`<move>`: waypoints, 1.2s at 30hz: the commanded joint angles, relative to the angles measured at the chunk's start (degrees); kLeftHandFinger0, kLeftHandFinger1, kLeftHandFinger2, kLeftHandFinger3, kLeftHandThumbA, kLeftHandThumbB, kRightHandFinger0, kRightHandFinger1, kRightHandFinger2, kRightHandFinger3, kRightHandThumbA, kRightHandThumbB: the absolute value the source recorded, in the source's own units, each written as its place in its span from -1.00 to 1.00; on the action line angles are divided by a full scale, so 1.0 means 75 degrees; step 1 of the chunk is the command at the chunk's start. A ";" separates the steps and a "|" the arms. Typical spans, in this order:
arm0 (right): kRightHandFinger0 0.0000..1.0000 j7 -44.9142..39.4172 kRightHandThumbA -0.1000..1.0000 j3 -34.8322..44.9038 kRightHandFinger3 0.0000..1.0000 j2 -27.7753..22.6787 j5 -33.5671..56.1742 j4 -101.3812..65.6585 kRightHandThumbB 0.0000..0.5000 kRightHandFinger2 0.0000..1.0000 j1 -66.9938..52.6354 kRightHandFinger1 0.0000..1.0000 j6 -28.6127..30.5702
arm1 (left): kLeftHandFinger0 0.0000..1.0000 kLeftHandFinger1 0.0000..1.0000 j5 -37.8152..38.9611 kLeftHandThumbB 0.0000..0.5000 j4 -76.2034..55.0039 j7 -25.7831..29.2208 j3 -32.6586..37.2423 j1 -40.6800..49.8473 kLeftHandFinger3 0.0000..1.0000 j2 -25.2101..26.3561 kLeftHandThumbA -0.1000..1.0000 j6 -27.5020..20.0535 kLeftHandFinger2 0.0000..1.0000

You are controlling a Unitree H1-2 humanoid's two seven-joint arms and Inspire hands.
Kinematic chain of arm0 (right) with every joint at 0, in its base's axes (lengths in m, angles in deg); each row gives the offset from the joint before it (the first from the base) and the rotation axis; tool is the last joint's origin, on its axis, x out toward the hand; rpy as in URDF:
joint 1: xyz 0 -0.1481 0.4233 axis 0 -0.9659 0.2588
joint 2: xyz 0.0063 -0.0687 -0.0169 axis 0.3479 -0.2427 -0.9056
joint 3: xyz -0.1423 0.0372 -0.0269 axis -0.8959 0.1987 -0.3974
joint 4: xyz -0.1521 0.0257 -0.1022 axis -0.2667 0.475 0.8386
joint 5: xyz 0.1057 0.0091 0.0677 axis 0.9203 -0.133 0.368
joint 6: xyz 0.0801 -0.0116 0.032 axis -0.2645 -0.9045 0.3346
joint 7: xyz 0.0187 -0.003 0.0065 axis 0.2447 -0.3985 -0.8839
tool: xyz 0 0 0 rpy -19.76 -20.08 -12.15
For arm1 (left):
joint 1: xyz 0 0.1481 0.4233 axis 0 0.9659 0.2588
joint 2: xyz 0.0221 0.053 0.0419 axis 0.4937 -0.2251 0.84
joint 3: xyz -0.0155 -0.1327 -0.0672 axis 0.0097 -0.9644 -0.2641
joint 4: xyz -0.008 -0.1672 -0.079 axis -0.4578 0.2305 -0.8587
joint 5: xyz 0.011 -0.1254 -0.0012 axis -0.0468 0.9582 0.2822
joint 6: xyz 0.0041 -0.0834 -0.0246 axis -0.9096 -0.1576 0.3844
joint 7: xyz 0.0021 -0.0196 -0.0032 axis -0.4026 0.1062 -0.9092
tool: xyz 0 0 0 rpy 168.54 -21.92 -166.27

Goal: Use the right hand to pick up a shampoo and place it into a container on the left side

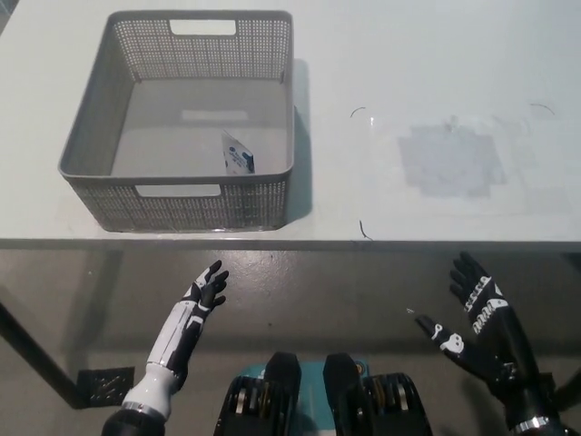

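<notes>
A grey mesh basket (pixel 107 207) stands on the white table at the left. Inside it, near its front right, lies a small white and blue shampoo sachet (pixel 240 155). My black right hand (pixel 479 331) is low at the bottom right, below the table's front edge, open with fingers spread and holding nothing. My white left hand (pixel 197 302) rests at the lower left, also below the table edge, open and empty.
The white table (pixel 436 73) has a greyish patch (pixel 451 162) at the right and a few thin dark marks. Its front edge runs across the middle of the picture, with grey floor below. A dark table leg shows at the bottom left.
</notes>
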 commanded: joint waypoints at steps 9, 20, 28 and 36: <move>1.00 -0.0568 0.83 0.0018 1.00 0.0092 0.0351 0.0363 -0.09 1.00 0.0254 1.00 0.0350 | 1.00 1.00 -0.0054 -0.78 -0.0416 -0.0006 -0.0003 0.0136 1.00 0.0089 1.00 -0.0202 1.00; 1.00 -0.0514 0.82 0.0010 1.00 0.0083 0.0143 0.0364 -0.05 1.00 0.0240 1.00 0.0281 | 1.00 1.00 0.0060 -0.77 -0.0453 -0.0086 0.0012 0.0326 1.00 0.0061 1.00 -0.0236 1.00; 1.00 -0.0566 0.78 0.0008 1.00 0.0077 0.0225 0.0259 0.00 1.00 0.0129 1.00 0.0166 | 1.00 1.00 0.0060 -0.77 -0.0608 -0.0053 0.0016 0.0504 1.00 -0.0003 0.98 -0.0096 1.00; 1.00 -0.0565 0.79 -0.0043 1.00 0.0152 0.0152 0.0301 0.10 1.00 0.0055 1.00 0.0146 | 1.00 1.00 0.0069 -0.77 -0.0712 -0.0059 -0.0020 0.0738 1.00 0.0042 0.96 -0.0065 1.00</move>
